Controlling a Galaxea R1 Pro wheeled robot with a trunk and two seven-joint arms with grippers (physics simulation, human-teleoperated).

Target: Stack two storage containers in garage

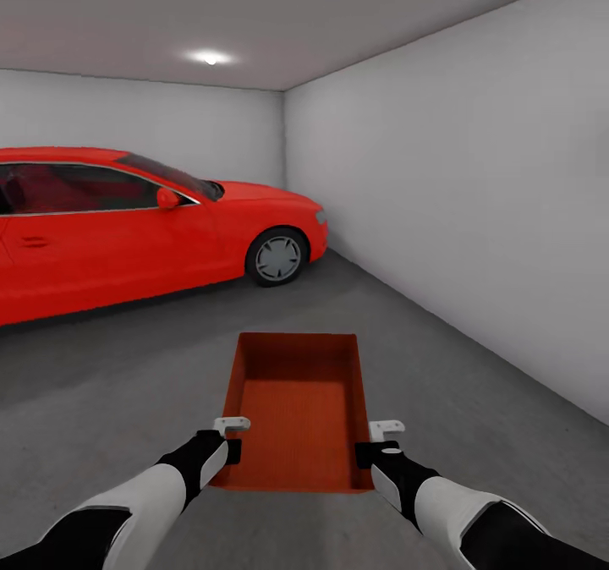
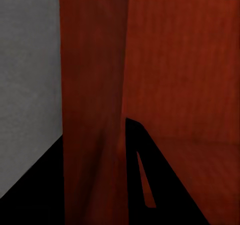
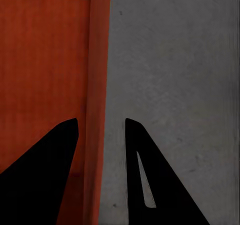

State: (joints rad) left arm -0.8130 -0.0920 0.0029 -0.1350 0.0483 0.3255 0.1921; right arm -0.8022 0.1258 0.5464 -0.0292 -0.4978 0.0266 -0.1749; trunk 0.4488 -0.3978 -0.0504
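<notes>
You are in the garage (image 1: 474, 172), facing a corner, with one red-orange bin (image 1: 296, 409) carried out in front of you above the grey concrete floor (image 1: 101, 401); whether its base touches the floor cannot be told from these views. A red car (image 1: 127, 223) stands well apart at the left. Only this one bin is in sight.

Left claw (image 1: 228, 436): it sits at the near end of the bin's left long wall. The left wrist view has the wall running between its two dark fingers (image 2: 150, 175), so it appears to be pinching that wall.

Right claw (image 1: 379, 439): it sits at the near end of the right long wall; the right wrist view shows the rim passing between the fingers (image 3: 145, 175), one inside the bin and one outside over the floor, again pinching the wall.

Handling, as a judgement: the bin looks like thin, stiff plastic, empty and light, with smooth tapered walls that may slip from a pinch. Held at the near end, its far end will tend to droop; keep both claws level and lower them together.
</notes>
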